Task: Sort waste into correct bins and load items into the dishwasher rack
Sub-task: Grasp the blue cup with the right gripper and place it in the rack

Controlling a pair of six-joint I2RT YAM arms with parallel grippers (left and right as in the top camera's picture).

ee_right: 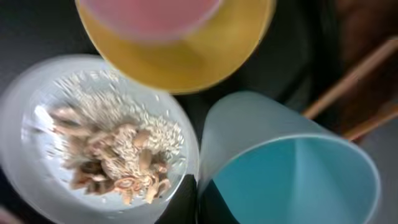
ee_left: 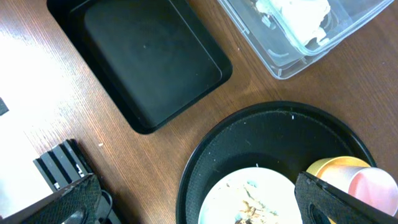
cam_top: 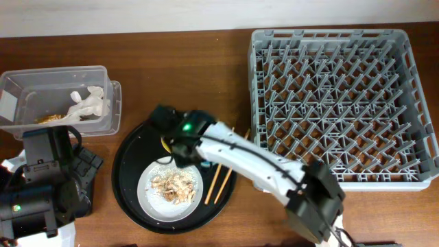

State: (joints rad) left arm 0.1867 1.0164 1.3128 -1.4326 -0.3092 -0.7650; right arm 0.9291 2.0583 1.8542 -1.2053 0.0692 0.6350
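My right end effector (cam_top: 181, 143) is low over the round black tray (cam_top: 129, 180), right at the light-blue cup (ee_right: 286, 168). The cup fills the lower right of the wrist view, tipped with its mouth toward the camera. Two dark fingers show at the cup's rim, one on each side of its wall. They are close together, but I cannot tell whether the grip has closed.

Just beyond the cup sits the yellow saucer (ee_right: 186, 62), with the pink cup (ee_right: 149, 12) on top of it. The plate beside them carries the food scraps (ee_right: 118, 155), shredded brown bits and rice grains. The chopsticks (ee_right: 354, 74) lie on the other side of the cup, on the right part of the round tray.

My left end effector (ee_left: 196, 202) hangs above the tray's near-left edge, fingers spread wide with nothing between them. Past it the shallow black rectangular tray (ee_left: 149, 56) lies bare on the bench (cam_top: 171, 62). The clear tub (cam_top: 62, 77) is close beside it and holds the crumpled tissue (cam_top: 89, 103) and a few brownish bits.

Farthest off, at the right of the bench, the grey dishwasher rack (cam_top: 336, 103) stands with no items among its pegs.
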